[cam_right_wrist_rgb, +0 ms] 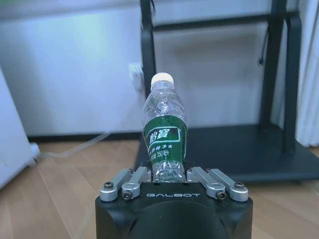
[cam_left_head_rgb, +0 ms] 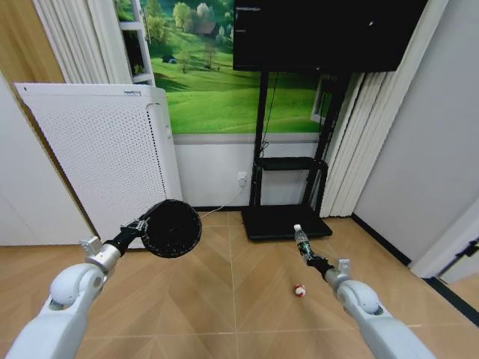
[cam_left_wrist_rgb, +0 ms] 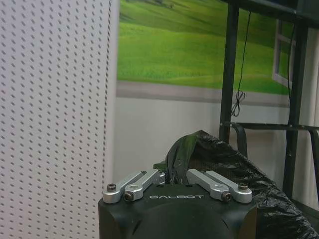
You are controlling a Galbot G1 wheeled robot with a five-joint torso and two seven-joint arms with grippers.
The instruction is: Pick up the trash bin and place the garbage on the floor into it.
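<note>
My left gripper (cam_left_head_rgb: 141,224) has its jaws clamped on the rim of the trash bin (cam_left_head_rgb: 172,228), lifted off the floor beside the white perforated appliance (cam_left_head_rgb: 105,149). My right gripper (cam_left_head_rgb: 314,262) is closed around the bottle (cam_left_head_rgb: 301,241), upright before the black TV stand (cam_left_head_rgb: 288,217). One red-and-white scrap (cam_left_head_rgb: 299,290) lies on the wood floor (cam_left_head_rgb: 224,299) near my right arm.

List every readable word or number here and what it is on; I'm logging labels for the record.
"GALBOT" on the left gripper body, which holds the trash bin.
"GALBOT" on the right gripper body.
"350" and white Chinese characters on the bottle label; the characters are too blurred to read.
A small mark on top of the white appliance: too small to read.
</note>
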